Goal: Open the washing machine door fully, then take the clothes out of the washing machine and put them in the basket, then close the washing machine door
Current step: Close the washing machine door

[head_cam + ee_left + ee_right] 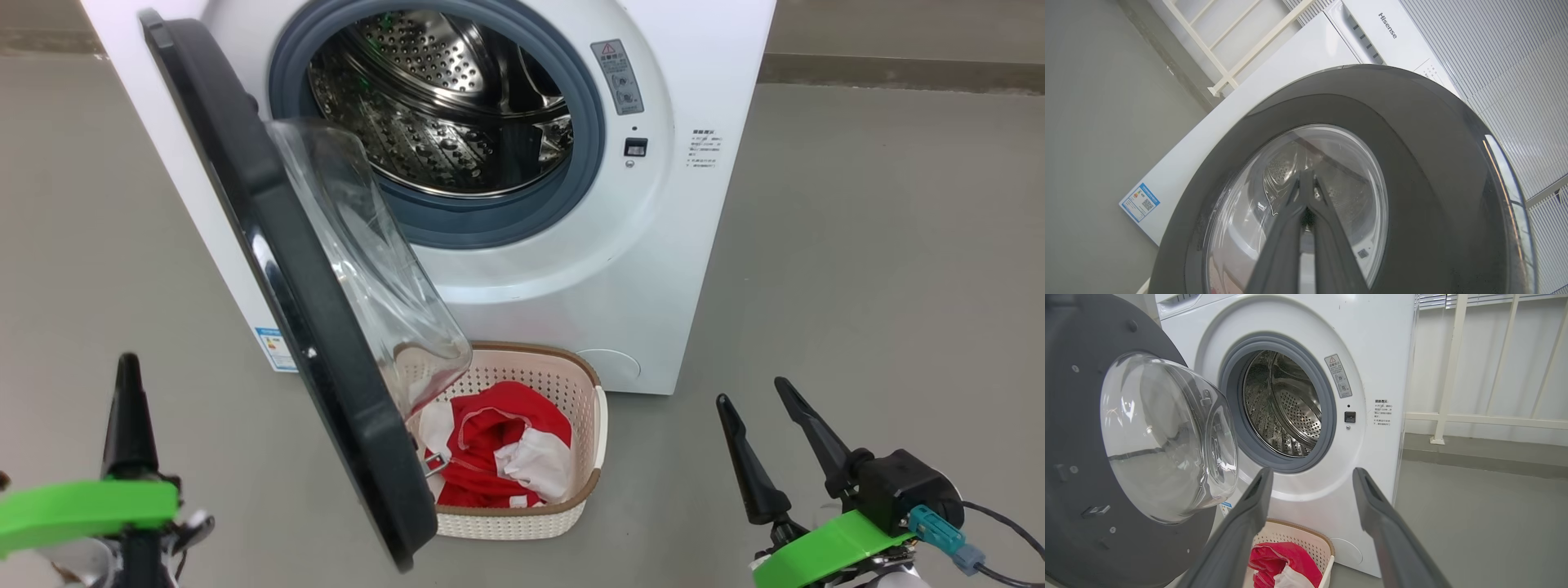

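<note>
White and boxy, the washing machine (571, 269) stands on the grey floor (857, 286), its perforated steel drum (441, 106) showing inside the grey rubber ring. The washing machine door (310, 327) stands open on the left, nearly edge-on in the head view, its clear glass bowl bulging toward the opening. Its lower edge hangs in front of the left part of the basket (592, 408), which sits on the floor just before the machine. The clothes (498, 445), red with white panels, lie bunched inside the basket. The right hand (751, 392) hovers at the lower right, fingers spread and released. The left hand (128, 363), left of the door, is clenched on nothing, its tips pressed together and pointing at the door's outer glass.
</note>
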